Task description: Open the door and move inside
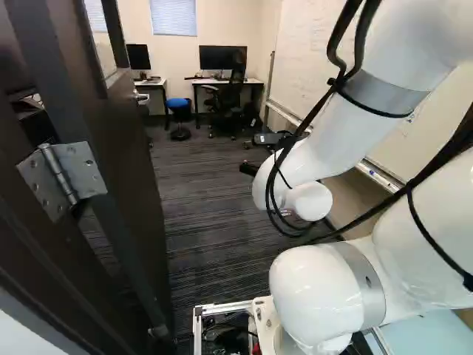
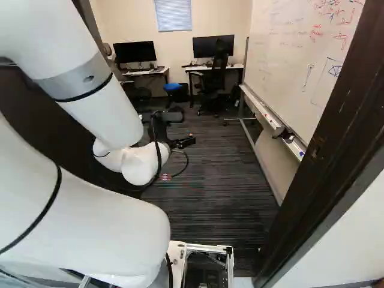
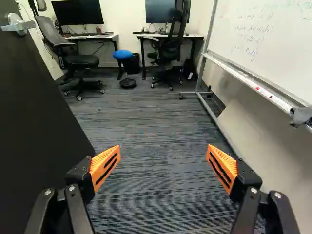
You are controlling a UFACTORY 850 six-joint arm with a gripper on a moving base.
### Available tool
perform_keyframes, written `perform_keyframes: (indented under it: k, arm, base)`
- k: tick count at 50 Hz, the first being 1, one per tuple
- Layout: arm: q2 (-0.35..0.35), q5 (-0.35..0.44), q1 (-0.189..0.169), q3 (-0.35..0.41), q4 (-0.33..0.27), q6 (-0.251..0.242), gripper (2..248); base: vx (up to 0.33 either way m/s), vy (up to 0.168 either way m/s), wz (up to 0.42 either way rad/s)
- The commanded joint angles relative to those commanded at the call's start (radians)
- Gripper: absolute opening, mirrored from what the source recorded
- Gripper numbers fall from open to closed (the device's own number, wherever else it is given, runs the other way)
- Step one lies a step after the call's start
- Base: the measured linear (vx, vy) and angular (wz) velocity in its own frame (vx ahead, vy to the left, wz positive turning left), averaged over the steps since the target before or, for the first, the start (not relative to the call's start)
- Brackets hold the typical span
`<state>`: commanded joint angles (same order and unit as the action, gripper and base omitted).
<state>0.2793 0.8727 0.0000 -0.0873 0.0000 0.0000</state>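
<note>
Striped carpet floor (image 2: 222, 180) runs ahead into an office. Door (image 1: 129, 192) stands open, a dark slab at the left of the left base view; in the wrist view it's beside the jaws, on the side away from the whiteboard (image 2: 294, 54). Dark door frame (image 2: 336, 141) up the right of the right base view. White arm (image 1: 318, 148) reaches forward between door and frame — jaws wide open, nothing between them, orange pads (image 3: 106, 168) apart over the carpet.

Far end: two worktops, one (image 3: 100, 37) on the door side, one (image 3: 194, 36) nearer the whiteboard, a dark monitor on each (image 3: 78, 13) (image 3: 165, 12). Black office chair (image 3: 80, 61) at the first, another chair (image 3: 170, 48) at the second. Blue-topped stool (image 3: 124, 54) between them. Marker tray (image 2: 264, 114) along the whiteboard's lower edge. Metal hinge (image 1: 64, 174) and door handle (image 3: 18, 24) — smallest bits, both on the door.
</note>
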Motion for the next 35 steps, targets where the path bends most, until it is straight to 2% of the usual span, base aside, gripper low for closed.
perform_keyframes:
  k: [35]
  arm:
    - [0.000,0.000,0.000,0.000,0.000,0.000,247]
  base:
    - [0.154,-0.001,-0.011]
